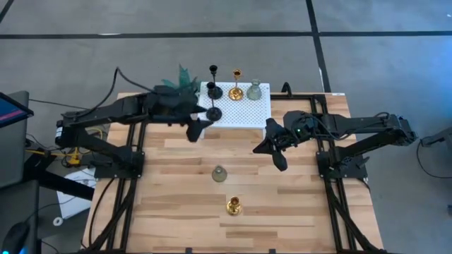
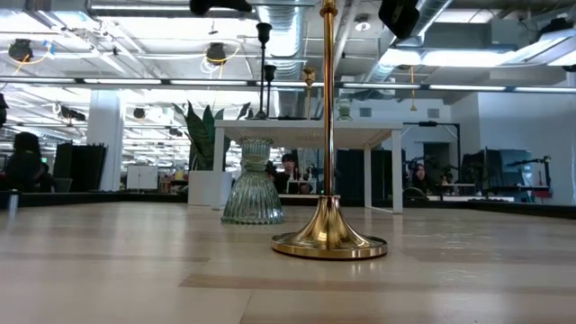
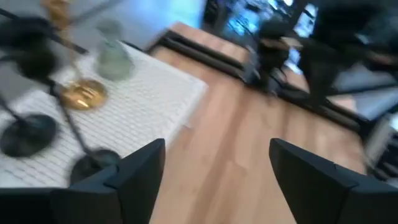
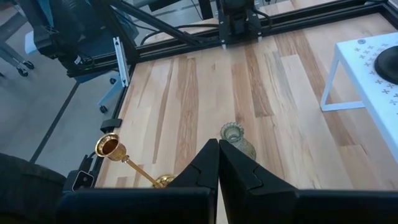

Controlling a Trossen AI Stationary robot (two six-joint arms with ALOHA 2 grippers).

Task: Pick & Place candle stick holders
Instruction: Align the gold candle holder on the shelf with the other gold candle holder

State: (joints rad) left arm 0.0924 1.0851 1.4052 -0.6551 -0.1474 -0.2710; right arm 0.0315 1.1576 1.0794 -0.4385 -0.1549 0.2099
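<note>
Nearest the front edge of the light wooden slatted table (image 1: 176, 212) stands a shiny gold candle stick holder (image 1: 234, 206), upright on its flared round base, its slim stem pointing straight up. Just behind it, apart from it, stands a squat grey-green ribbed glass bell-shaped holder (image 1: 219, 173), also upright with its mouth upward.

Farther back, the right pincer (image 1: 277, 159) hangs over the bare table, to the right of the glass holder, its two dark fingers pressed together with nothing between them. The left pincer (image 1: 194, 128) hovers at the front left corner of the white perforated platform (image 1: 244, 111), its fingers spread wide and holding nothing.

On that platform, at the table's far edge, stand four more holders, all upright. A slim black stemmed holder with a round base (image 1: 213, 113) is at the front left corner, just beside the left pincer. Behind it, in a row from left to right, are a second black stemmed holder (image 1: 214, 90), a second gold holder (image 1: 236, 92) and a second grey-green glass holder (image 1: 254, 90). A small green potted plant (image 1: 183, 79) sits beyond the platform's left end.
</note>
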